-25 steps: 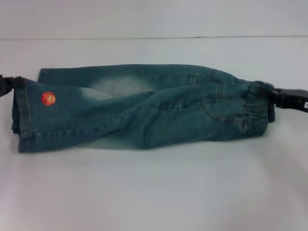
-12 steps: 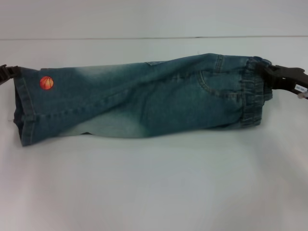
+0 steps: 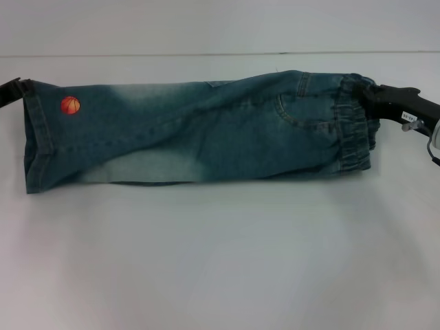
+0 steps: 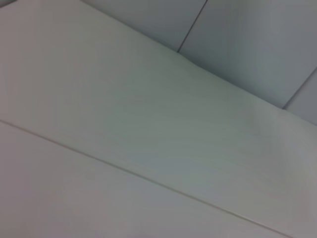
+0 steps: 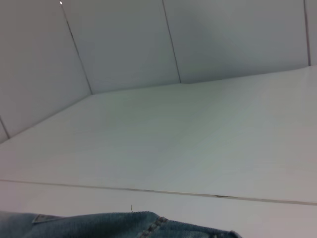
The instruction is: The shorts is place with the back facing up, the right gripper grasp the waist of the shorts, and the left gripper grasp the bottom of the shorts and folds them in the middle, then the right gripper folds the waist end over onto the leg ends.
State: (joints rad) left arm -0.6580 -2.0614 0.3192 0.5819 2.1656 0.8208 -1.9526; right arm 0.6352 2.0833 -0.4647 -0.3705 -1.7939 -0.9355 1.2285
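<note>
Since half a second ago the shorts have moved toward the back and pulled flatter, the fold now running along their upper edge, both layers hanging doubled toward the white table. At the shorts' far left corner, the left gripper is clamped on the bottom of the shorts, just beside the orange patch. At their right end, the right gripper pinches the waist (fingertips buried in the ruffles). Holding both ends taut keeps the lengthwise fold aligned, I judge.
</note>
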